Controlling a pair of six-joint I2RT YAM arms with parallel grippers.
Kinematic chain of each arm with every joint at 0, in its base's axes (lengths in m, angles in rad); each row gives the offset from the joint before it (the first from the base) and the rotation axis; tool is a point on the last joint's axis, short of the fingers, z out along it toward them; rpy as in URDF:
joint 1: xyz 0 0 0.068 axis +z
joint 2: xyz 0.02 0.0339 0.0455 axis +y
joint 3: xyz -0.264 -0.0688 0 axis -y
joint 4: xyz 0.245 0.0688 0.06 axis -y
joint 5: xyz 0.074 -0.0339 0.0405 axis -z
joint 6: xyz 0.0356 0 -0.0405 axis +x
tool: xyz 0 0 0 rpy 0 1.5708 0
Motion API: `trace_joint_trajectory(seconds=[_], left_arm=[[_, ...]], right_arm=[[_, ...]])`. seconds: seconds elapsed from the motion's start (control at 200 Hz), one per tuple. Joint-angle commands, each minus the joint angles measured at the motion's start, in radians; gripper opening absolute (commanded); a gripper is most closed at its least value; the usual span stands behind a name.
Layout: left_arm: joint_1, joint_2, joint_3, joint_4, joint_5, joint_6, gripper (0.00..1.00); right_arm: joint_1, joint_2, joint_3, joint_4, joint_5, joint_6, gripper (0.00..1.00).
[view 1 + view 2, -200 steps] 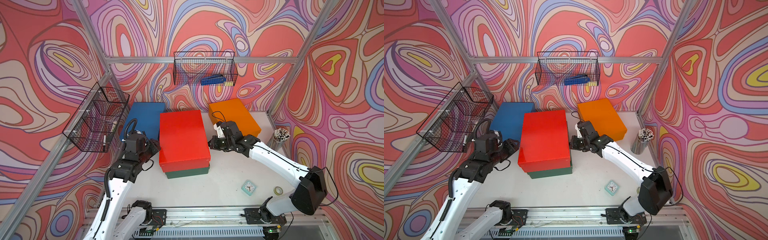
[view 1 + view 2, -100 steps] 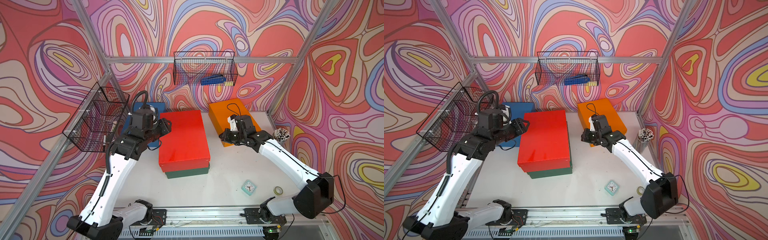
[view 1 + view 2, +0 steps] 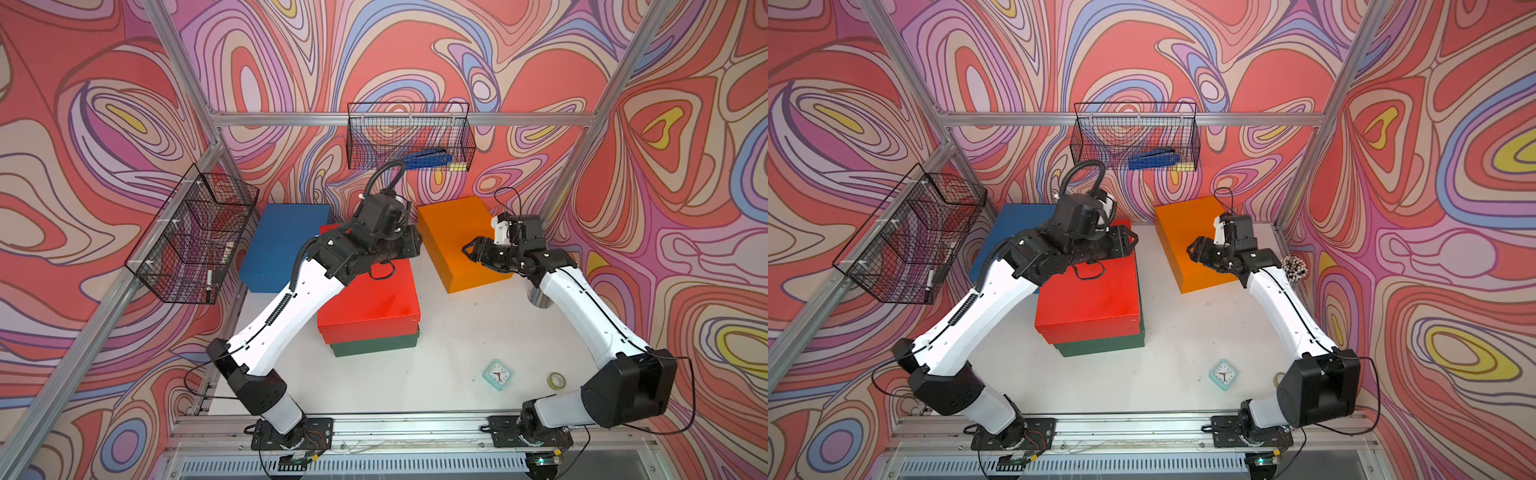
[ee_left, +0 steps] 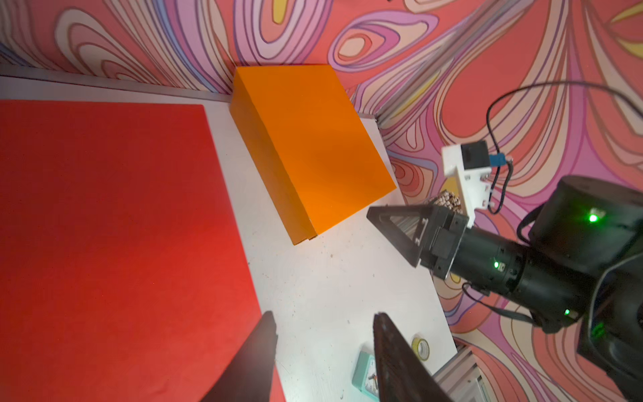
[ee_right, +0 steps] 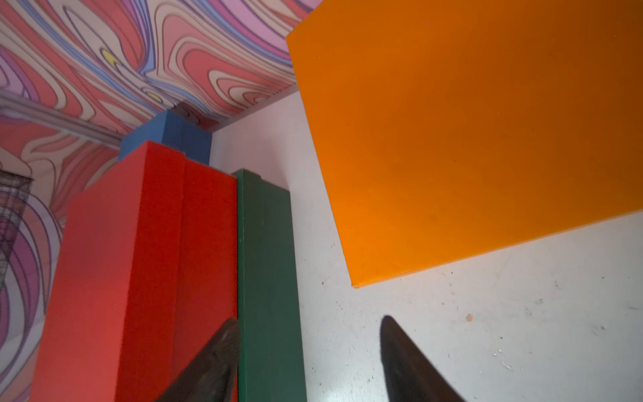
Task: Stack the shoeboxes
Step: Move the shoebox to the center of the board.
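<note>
Top views: on the white table (image 3: 457, 332), the red shoebox (image 3: 374, 299) is stacked on the dark green shoebox (image 3: 374, 345) mid-table. The blue shoebox (image 3: 274, 245) is set far left and the orange shoebox (image 3: 453, 237) far right, both on the table. The left gripper (image 4: 324, 315) is held over the red shoebox's far end, jaws parted, empty. The right gripper (image 5: 310, 319) is held near the orange shoebox, jaws wide, empty. A mint clock (image 3: 497, 375) and a tape roll (image 3: 555, 380) are seen near right.

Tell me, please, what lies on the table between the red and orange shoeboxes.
Nothing: only bare white table shows between the red shoebox and the orange shoebox, clearest in the left wrist view.
</note>
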Motion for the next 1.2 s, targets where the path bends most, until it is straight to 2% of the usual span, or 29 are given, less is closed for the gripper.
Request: trace_joint_trajectory(seconds=[0.0, 0.12, 0.225, 0.356, 0.511, 0.581, 0.826, 0.951, 1.012, 1.192], left_arm=[[-0.066, 0.091, 0.091, -0.073, -0.032, 0.017, 0.47], [-0.13, 0.174, 0.174, -0.1, -0.08, 0.023, 0.47], [-0.17, 0.216, 0.19, -0.084, -0.116, 0.019, 0.49], [-0.204, 0.275, 0.199, -0.082, -0.141, 0.0, 0.58], [-0.223, 0.355, 0.205, -0.085, -0.133, -0.035, 0.75], [-0.226, 0.389, 0.208, -0.078, -0.123, -0.04, 0.78], [-0.228, 0.489, 0.246, -0.047, -0.136, -0.023, 0.85], [-0.223, 0.532, 0.277, -0.041, -0.159, -0.013, 0.92], [-0.212, 0.549, 0.283, -0.033, -0.152, -0.018, 1.0], [-0.163, 0.588, 0.283, 0.002, -0.105, -0.057, 1.0]], right_arm=[[-0.069, 0.032, 0.026, -0.008, -0.05, -0.03, 0.76], [-0.138, 0.041, 0.04, -0.004, -0.057, -0.043, 0.83], [-0.174, 0.063, 0.069, -0.015, -0.027, -0.063, 0.87], [-0.18, 0.115, 0.132, -0.048, 0.053, -0.096, 0.91], [-0.184, 0.176, 0.169, -0.02, 0.102, -0.1, 0.94], [-0.187, 0.208, 0.189, -0.011, 0.111, -0.107, 0.98], [-0.196, 0.276, 0.196, 0.097, 0.145, -0.128, 0.98], [-0.198, 0.311, 0.198, 0.144, 0.169, -0.154, 0.98], [-0.2, 0.312, 0.191, 0.175, 0.186, -0.171, 0.98], [-0.207, 0.373, 0.185, 0.263, 0.257, -0.215, 0.98]])
